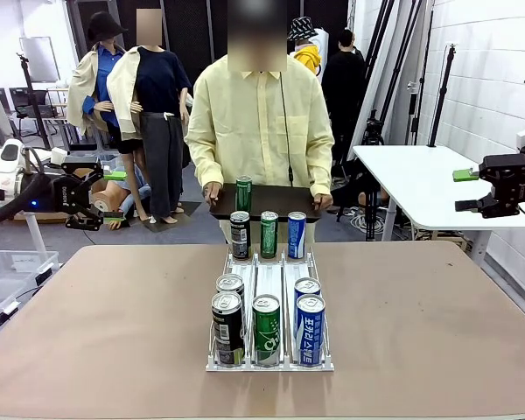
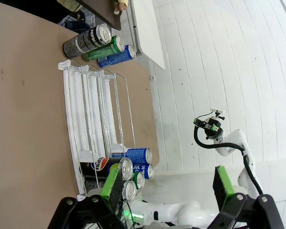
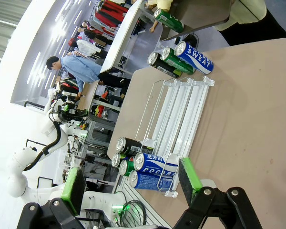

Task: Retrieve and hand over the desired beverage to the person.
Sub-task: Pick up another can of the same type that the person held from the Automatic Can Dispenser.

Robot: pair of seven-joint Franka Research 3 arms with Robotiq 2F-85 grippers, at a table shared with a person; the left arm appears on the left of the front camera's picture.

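A white wire rack [image 1: 269,278] lies mid-table. Beverage cans stand at its near end: black [image 1: 227,328], green [image 1: 266,330] and blue [image 1: 310,330], with more behind. At its far end stand a black can [image 1: 240,234], a green can [image 1: 269,234] and a blue can [image 1: 297,234]. The person [image 1: 261,114] holds a dark tray [image 1: 280,206] carrying one green can [image 1: 243,194]. My left gripper [image 1: 96,197] hovers open off the table's left edge, its green pads [image 2: 112,183] wide apart. My right gripper [image 1: 472,190] hovers open at the far right, its pads [image 3: 189,174] spread.
The brown table [image 1: 114,324] has free room on both sides of the rack. A white table [image 1: 411,179] stands behind on the right. Clear bins [image 1: 9,271] sit on the floor at the left.
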